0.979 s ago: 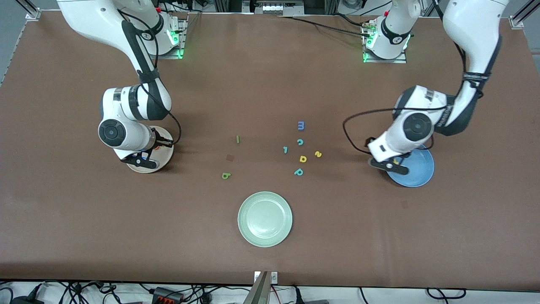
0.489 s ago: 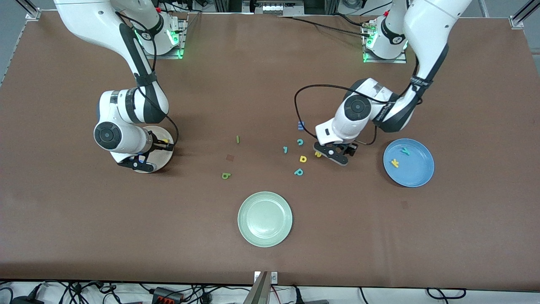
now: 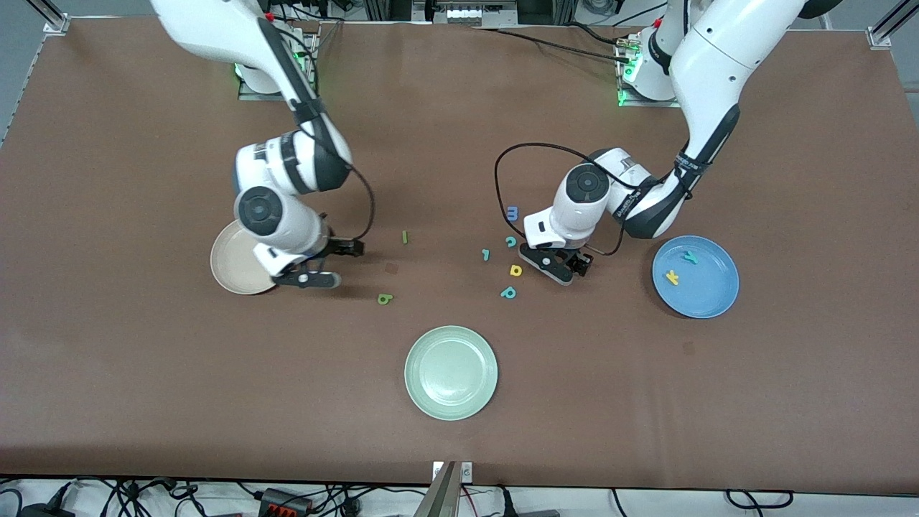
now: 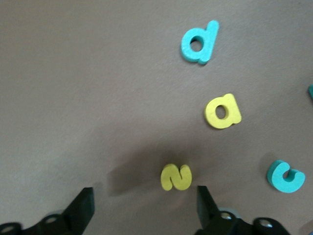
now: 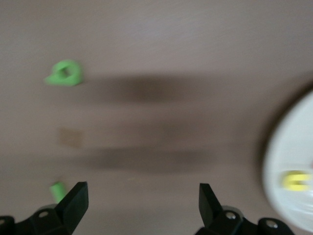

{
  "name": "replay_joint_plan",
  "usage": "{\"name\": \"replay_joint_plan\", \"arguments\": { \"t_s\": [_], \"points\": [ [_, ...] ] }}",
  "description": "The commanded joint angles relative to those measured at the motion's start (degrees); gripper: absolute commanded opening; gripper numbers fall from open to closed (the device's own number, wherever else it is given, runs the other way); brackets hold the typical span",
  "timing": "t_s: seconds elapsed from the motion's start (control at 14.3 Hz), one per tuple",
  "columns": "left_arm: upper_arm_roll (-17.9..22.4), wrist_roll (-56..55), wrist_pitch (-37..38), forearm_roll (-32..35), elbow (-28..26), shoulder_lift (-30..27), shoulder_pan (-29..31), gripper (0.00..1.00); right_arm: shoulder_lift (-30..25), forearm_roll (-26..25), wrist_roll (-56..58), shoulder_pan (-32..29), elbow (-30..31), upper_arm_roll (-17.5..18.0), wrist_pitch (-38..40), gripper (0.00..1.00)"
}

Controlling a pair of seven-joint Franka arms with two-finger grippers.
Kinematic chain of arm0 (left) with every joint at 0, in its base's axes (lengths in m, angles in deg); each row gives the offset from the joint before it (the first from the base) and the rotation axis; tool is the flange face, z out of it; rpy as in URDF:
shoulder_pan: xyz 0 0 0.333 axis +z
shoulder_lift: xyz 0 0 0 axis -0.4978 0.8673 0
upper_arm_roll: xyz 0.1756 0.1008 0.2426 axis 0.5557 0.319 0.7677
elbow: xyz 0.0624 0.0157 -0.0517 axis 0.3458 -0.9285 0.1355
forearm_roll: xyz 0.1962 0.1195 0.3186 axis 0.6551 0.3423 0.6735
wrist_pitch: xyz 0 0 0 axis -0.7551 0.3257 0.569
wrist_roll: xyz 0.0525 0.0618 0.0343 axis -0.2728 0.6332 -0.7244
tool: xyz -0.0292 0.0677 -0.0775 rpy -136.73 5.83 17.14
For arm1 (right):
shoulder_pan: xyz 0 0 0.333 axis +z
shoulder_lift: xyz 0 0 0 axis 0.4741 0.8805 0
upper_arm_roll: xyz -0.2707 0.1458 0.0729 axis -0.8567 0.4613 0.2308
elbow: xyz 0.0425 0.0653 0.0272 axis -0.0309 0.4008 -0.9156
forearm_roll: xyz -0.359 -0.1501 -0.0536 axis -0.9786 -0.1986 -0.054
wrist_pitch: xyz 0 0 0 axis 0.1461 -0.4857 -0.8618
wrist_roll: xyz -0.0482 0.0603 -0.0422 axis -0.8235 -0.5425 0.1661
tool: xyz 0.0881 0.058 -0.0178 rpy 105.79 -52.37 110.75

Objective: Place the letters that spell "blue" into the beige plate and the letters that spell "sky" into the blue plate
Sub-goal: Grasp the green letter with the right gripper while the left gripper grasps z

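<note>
Left claw (image 4: pixel 142 208), fingers apart, straddles the yellow s (image 4: pixel 176 177) to lift it; right claw (image 5: pixel 142 208), apart and empty, hangs beside the beige plate (image 3: pixel 233 269).

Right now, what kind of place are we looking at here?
Probably a robotics lab bench: two white arms bolted to a brown-covered table, small foam letters such as the yellow s, and power strips and cables along its edge.
</note>
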Motion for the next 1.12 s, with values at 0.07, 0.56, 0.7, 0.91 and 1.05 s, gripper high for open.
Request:
{"name": "replay_joint_plan", "arguments": {
  "t_s": [0.07, 0.56, 0.7, 0.91, 1.05],
  "points": [
    [0.07, -1.66, -3.03, 3.45, 1.41, 1.67, -0.18, 0.9, 4.44, 1.27, -4.27, 7.44, -2.99, -0.61, -2.39, 0.96],
    [0.07, -1.66, -3.03, 3.63, 0.88, 2.19, -0.53, 0.59, 9.1, 0.31, -8.25, 13.51, -4.31, -0.88, -4.15, 0.59],
    [0.07, -1.66, -3.03, 3.72, 0.88, 2.19, -0.53, 0.35, 9.37, -1.53, -8.43, 13.43, -4.49, -0.97, -4.41, 0.57],
    [0.07, -1.57, -3.03, 3.72, 1.05, 1.76, -0.27, 0.15, 9.9, -2.24, -8.51, 13.51, -4.49, -0.88, -4.85, 0.5],
    [0.07, -1.3, -2.86, 3.72, 1.05, 0.97, 0.61, 0.12, 9.81, -2.24, -8.43, 13.16, -4.58, -0.88, -4.76, 0.31]
  ]
}}
